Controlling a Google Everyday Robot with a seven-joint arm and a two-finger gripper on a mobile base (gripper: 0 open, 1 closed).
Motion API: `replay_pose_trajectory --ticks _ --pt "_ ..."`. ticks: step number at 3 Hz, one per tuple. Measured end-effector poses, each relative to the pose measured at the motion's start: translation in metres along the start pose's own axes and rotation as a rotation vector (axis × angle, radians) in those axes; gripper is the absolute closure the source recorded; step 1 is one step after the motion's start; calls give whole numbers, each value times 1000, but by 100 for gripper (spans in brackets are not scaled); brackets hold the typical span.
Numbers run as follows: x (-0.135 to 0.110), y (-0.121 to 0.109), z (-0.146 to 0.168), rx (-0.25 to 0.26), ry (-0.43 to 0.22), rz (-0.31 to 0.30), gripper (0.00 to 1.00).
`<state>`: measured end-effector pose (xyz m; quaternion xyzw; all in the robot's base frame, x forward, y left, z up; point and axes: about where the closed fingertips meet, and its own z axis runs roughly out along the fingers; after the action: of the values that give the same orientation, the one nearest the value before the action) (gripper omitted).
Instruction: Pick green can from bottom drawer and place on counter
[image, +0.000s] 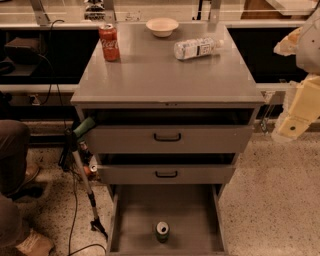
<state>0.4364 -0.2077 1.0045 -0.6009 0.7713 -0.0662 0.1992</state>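
The green can (162, 231) stands upright on the grey floor of the open bottom drawer (195, 220), near its front middle. The counter (165, 75) is the flat grey top of the cabinet above it. My gripper (296, 120) hangs at the right edge of the view, beside the cabinet's right side higher than the counter, far from the can and holding nothing I can see.
On the counter stand a red cola can (109, 42) at the back left, a white bowl (162, 26) at the back middle, and a clear water bottle (197, 48) lying on its side. Two upper drawers (167, 137) are slightly open. A person's legs (15, 190) and a tool (82, 165) are at left.
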Motion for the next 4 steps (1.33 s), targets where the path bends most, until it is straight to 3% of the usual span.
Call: replay_pose_trajectory --ticks 1,2,3,4 --pt "0 0 0 0 0 0 0" --pt "12 15 30 -74 -39 75 0" --pt "25 56 98 -219 -146 221 0" --pt "28 109 172 -360 -294 383 0"
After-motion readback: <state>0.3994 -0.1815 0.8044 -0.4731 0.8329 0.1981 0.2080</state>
